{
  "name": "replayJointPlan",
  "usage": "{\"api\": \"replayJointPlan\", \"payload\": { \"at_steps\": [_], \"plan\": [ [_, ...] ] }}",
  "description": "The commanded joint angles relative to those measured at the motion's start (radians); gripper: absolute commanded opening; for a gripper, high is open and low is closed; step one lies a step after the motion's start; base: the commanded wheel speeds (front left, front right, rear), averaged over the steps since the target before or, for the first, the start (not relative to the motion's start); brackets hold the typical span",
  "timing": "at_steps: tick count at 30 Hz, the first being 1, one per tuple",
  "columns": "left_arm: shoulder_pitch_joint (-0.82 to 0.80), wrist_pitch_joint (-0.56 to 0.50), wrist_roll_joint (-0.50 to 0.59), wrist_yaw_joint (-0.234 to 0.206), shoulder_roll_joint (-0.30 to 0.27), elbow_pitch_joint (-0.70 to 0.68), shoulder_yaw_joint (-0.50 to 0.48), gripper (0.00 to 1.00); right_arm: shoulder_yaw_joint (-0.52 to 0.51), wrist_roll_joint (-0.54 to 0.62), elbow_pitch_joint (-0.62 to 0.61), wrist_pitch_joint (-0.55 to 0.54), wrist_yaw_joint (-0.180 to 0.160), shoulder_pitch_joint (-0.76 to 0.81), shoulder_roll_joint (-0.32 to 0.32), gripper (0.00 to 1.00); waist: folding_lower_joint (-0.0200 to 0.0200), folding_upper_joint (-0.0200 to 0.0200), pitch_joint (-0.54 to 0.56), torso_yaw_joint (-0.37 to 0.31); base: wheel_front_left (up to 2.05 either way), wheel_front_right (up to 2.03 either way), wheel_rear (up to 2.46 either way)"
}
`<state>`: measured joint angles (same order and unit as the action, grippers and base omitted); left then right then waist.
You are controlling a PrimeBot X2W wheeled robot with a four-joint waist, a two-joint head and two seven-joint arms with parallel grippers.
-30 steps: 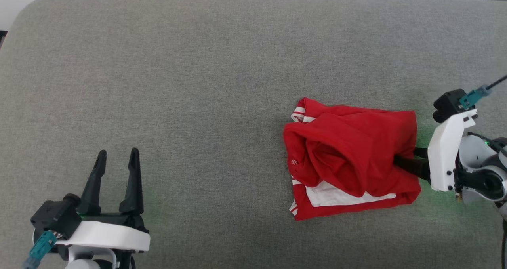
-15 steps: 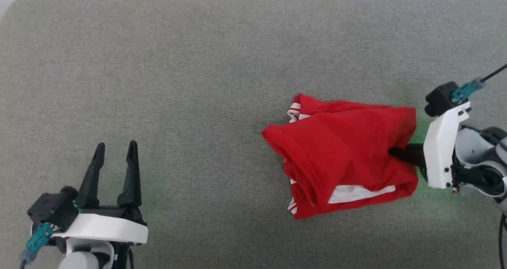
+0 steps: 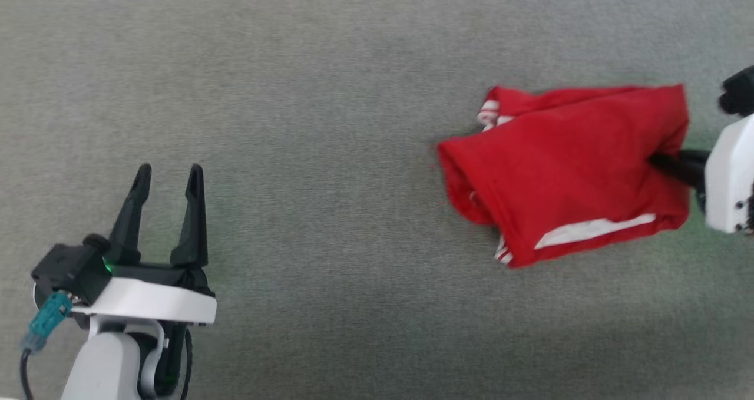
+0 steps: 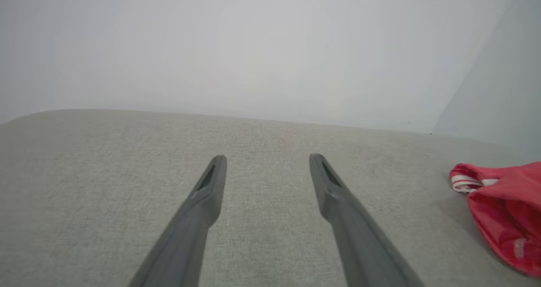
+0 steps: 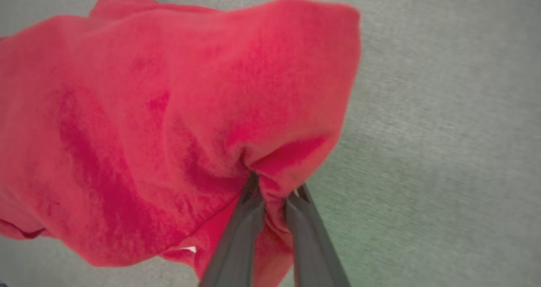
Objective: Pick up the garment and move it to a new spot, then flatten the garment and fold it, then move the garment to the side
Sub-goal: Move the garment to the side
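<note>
My right gripper (image 5: pixel 274 192) pinching bunched edge of crumpled red jersey T-shirt, white striped trim (image 3: pixel 565 170). Shirt at right of grey woven cushion surface (image 3: pixel 294 93), looks partly lifted. Left gripper (image 3: pixel 169 173) spread, holding nothing, well apart. I judge this the last step, moving the shirt to the side. Next I lift clear without losing pinch, set down toward right side.

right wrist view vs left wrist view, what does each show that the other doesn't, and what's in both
Right wrist view, not the left: the right gripper shut on a bunched fold of the garment, seen close up. Left wrist view, not the right: the left gripper open and holding nothing, with a pale wall behind. Both: the red garment and the grey fabric surface.
</note>
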<state>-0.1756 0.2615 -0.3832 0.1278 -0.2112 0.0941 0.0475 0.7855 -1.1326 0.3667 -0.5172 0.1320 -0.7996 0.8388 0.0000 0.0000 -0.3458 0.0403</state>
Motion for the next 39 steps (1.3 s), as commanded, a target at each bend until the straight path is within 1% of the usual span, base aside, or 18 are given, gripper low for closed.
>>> {"api": "replayJointPlan", "payload": {
  "at_steps": [1, 8, 11, 15, 21, 23, 31, 39],
  "plan": [
    [-0.028, 0.004, 0.004, 0.003, -0.005, -0.001, 0.003, 1.0, -0.01, 0.013, 0.011, 0.016, -0.003, -0.019, 0.013, 0.0, 0.0, 0.0, -0.016, -0.025, 0.0, 0.0, 0.0],
    [-0.103, 0.004, 0.012, 0.003, -0.027, 0.005, 0.048, 1.0, -0.032, 0.054, 0.056, 0.056, -0.003, -0.064, 0.049, 0.0, 0.0, 0.0, -0.055, -0.094, 0.0, 0.0, 0.0],
    [-0.155, 0.004, 0.017, 0.003, -0.041, 0.016, 0.086, 1.0, -0.036, 0.106, 0.105, 0.086, -0.003, -0.101, 0.064, 0.0, 0.0, 0.0, -0.078, -0.132, 0.0, 0.0, 0.0],
    [-0.204, 0.004, 0.02, 0.003, -0.057, 0.021, 0.12, 1.0, -0.043, 0.154, 0.159, 0.129, -0.003, -0.139, 0.07, 0.0, 0.0, 0.0, -0.101, -0.164, 0.0, 0.0, 0.0],
    [-0.271, 0.004, 0.021, 0.003, -0.083, 0.035, 0.182, 1.0, -0.048, 0.219, 0.251, 0.205, -0.003, -0.197, 0.056, 0.0, 0.0, 0.0, -0.131, -0.205, 0.0, 0.0, 0.0],
    [-0.282, 0.004, 0.02, 0.003, -0.088, 0.037, 0.193, 1.0, -0.046, 0.229, 0.267, 0.22, -0.003, -0.207, 0.053, 0.0, 0.0, 0.0, -0.135, -0.211, 0.0, 0.0, 0.0],
    [-0.378, 0.004, 0.014, 0.003, -0.123, 0.066, 0.294, 1.0, -0.013, 0.314, 0.388, 0.287, -0.003, -0.285, 0.047, 0.0, 0.0, 0.0, -0.166, -0.237, 0.0, 0.0, 0.0],
    [-0.462, 0.004, 0.005, 0.003, -0.132, 0.085, 0.373, 1.0, 0.039, 0.395, 0.509, 0.343, -0.003, -0.359, 0.031, 0.0, 0.0, 0.0, -0.207, -0.232, 0.0, 0.0, 0.0]
  ]
}}
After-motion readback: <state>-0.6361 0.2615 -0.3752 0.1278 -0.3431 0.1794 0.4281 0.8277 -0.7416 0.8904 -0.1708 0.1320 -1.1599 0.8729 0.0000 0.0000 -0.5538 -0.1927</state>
